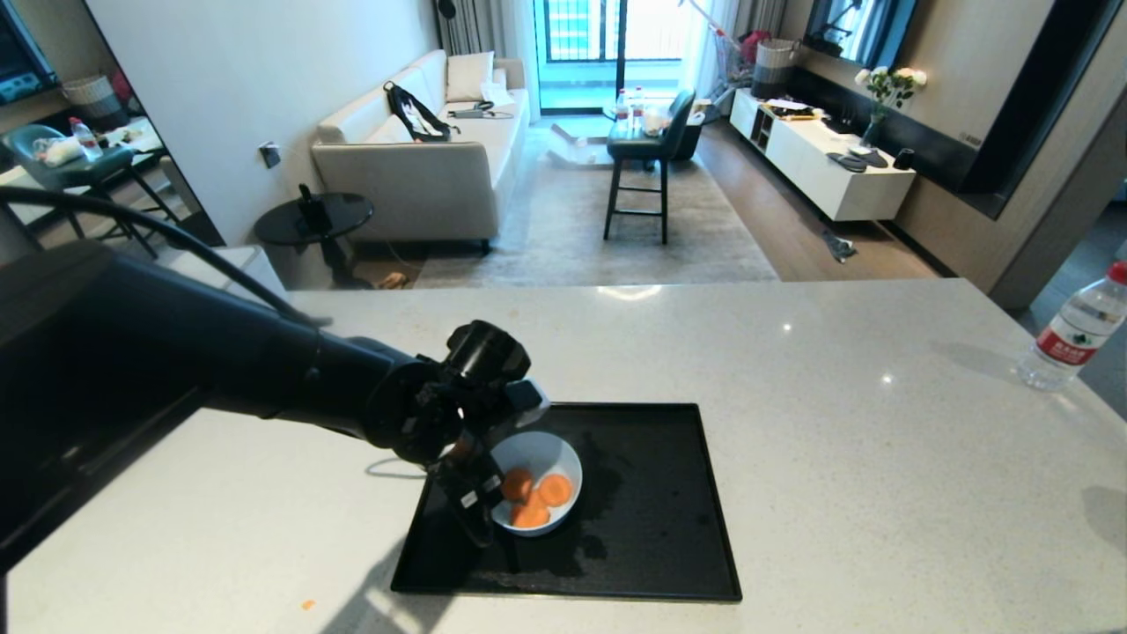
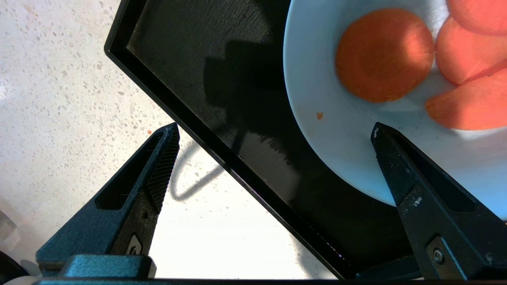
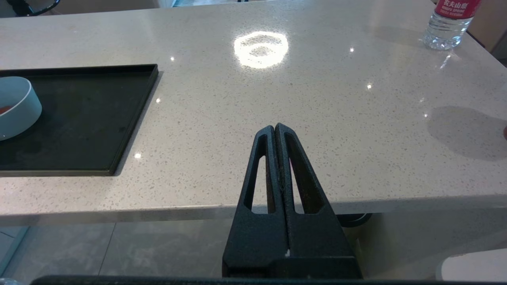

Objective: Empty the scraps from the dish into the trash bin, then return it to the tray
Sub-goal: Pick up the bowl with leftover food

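Overhead, from the head view, the black tray lies on the pale speckled counter, and the dish sits in its left part, near the left rim. Four orange carrot slices rest inside the dish. The left gripper hangs over the dish's left edge at the end of the dark left arm, which reaches in from the left. A water bottle stands well apart at the counter's right edge.

Next, the left wrist view shows the left gripper with its jaws spread wide: one finger is over the counter outside the tray's rim, the other over the dish. The carrot slices lie in the dish, and nothing is pinched.

Lastly, the right wrist view shows the right gripper with its fingers pressed together, empty, hanging at the counter's near edge. The tray and dish lie off to one side, the water bottle at the far corner.
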Tool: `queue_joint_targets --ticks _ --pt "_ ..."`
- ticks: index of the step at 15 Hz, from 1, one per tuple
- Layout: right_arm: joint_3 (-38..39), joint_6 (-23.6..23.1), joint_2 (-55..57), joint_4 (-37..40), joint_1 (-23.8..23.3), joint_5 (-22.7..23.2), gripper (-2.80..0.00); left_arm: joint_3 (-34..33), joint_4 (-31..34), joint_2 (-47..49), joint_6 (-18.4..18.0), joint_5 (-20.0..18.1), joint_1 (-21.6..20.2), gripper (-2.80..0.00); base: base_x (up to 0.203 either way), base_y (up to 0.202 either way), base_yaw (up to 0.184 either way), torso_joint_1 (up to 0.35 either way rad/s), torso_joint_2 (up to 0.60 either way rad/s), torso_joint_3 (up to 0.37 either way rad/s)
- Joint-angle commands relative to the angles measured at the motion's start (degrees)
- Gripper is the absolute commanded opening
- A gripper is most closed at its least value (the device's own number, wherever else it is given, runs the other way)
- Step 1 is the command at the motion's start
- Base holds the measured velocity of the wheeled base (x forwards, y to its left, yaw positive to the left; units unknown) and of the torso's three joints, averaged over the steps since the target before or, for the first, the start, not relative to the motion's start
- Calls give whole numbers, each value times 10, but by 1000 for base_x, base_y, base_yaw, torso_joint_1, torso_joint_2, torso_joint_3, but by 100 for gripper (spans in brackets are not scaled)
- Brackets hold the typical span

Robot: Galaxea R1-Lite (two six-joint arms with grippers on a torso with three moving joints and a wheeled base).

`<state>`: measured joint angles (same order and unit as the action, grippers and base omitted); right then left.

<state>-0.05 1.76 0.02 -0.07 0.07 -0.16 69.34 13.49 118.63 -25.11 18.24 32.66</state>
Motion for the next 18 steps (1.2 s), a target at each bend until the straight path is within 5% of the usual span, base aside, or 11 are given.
queue_joint_targets --ticks 1,18 --pt "0 0 0 0 0 0 -280 0 2 -2 -4 1 0 0 0 0 0 0 0 0" --pt "0 0 0 0 0 0 -280 11 -2 19 -19 -4 11 0 0 0 0 0 0 0"
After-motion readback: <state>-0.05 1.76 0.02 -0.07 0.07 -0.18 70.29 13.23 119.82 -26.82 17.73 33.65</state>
